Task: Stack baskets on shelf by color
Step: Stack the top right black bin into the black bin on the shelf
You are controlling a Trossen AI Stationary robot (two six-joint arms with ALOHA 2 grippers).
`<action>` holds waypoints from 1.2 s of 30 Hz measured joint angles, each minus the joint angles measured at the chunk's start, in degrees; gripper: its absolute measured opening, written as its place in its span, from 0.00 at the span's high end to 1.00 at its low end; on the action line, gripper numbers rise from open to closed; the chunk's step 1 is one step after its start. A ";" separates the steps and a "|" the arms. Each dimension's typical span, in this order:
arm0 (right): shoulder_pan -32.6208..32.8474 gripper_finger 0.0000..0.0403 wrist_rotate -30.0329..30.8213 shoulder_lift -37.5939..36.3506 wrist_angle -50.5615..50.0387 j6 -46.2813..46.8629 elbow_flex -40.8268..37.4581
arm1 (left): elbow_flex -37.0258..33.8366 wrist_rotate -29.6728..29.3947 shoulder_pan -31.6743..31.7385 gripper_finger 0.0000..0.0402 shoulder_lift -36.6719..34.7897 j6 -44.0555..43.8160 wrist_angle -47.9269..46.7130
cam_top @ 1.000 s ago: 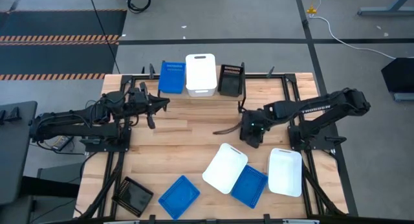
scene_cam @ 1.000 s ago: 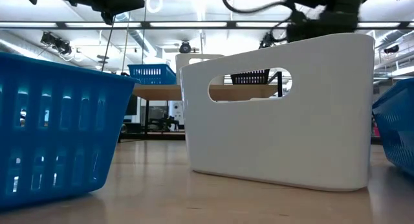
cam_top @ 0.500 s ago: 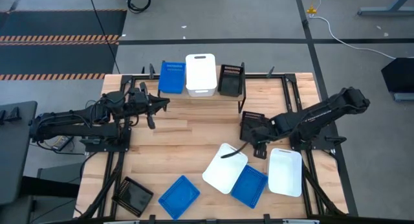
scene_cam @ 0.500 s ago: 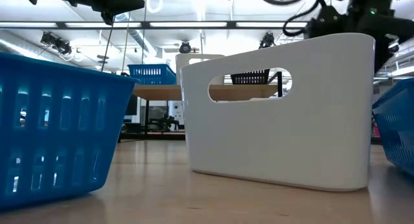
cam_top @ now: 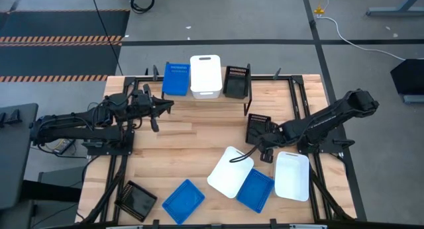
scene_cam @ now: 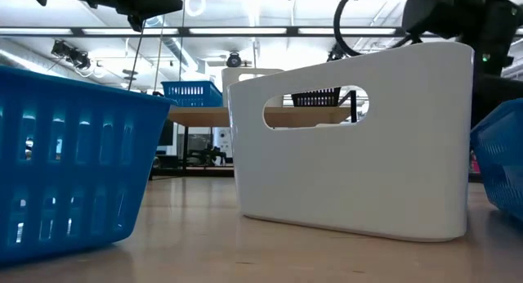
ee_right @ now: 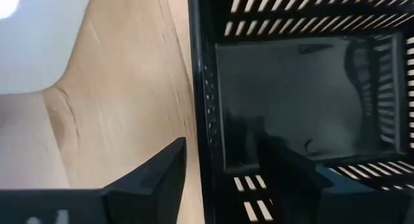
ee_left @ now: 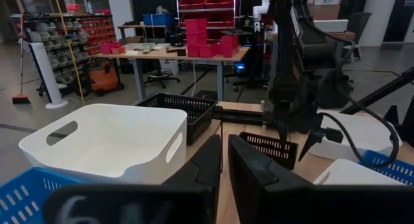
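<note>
A black slotted basket (cam_top: 256, 125) stands on the table right of centre. My right gripper (cam_top: 264, 148) is open at the basket's near side. In the right wrist view this gripper (ee_right: 220, 159) straddles one wall of the basket (ee_right: 291, 88), one finger inside and one outside over the wood. The shelf (cam_top: 207, 96) stands at the far edge and carries a blue basket (cam_top: 175, 79), a white one (cam_top: 205, 75) and a black one (cam_top: 236, 82). My left gripper (cam_top: 161, 108) is shut and waits above the table, left of centre.
Near the front edge lie a white basket (cam_top: 230, 171), a blue one (cam_top: 255, 189), a second white one (cam_top: 291, 176), another blue one (cam_top: 183, 201) and a black one (cam_top: 136, 200). Bare wood shows in the table's middle. Black frame rails run along both sides.
My right gripper has moved toward the table's near edge, uncovering the black basket that it hung over a second ago, and now stands at that basket's near side. The baskets have stayed in place.
</note>
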 joint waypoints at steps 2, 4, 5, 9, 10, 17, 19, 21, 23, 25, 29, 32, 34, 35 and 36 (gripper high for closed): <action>0.02 0.57 0.08 0.00 1.23 0.16 -0.83 | 0.00 0.01 0.00 0.90 0.00 0.00 0.00; 0.02 0.66 0.06 0.00 1.83 0.16 -1.09 | 0.00 0.00 0.00 0.91 0.00 0.00 0.00; 0.02 0.71 0.04 0.00 1.95 0.17 -1.06 | 0.00 0.00 0.00 0.91 0.00 0.00 0.00; 0.02 0.93 -1.34 0.00 2.13 -0.29 -0.13 | 0.00 0.00 0.00 0.92 0.00 0.00 0.00; 0.02 0.96 -1.61 0.00 1.94 -0.51 0.10 | 0.00 0.00 0.00 0.92 0.00 -0.02 0.00; -0.04 0.94 -4.08 0.02 -0.92 -0.26 3.63 | 0.00 0.00 0.00 0.91 0.00 -0.07 0.00; -0.04 0.97 -4.42 0.02 -4.18 -0.38 6.43 | 0.02 0.00 0.00 0.90 0.00 -0.07 0.00; -0.04 0.97 -4.66 0.02 -8.86 -0.48 9.95 | 0.02 0.00 0.00 0.91 0.00 -0.07 0.00; -0.04 0.96 -4.68 0.02 -13.94 -0.50 14.02 | 0.02 0.00 0.00 0.91 0.00 -0.07 0.00; -0.04 0.96 -4.41 0.02 -18.09 -0.44 18.54 | 0.02 0.00 0.00 0.92 0.00 -0.07 0.00; -0.04 0.97 -1.46 0.02 -23.91 -1.93 27.88 | 0.02 0.00 0.00 0.93 0.00 -0.04 0.02; -0.04 0.97 1.18 0.02 -24.30 -5.37 34.43 | 0.02 0.00 0.00 0.93 0.00 -0.04 0.02; -0.33 0.96 2.67 0.00 -24.07 -8.13 38.51 | 0.02 0.00 0.00 0.92 0.00 -0.04 0.02; -0.61 0.96 3.44 0.00 -23.98 -9.51 40.30 | 0.02 0.00 0.00 0.91 0.00 -0.04 0.02; -0.91 0.96 4.11 0.00 -24.05 -10.84 41.99 | 0.02 0.00 -0.02 0.91 0.00 -0.04 0.02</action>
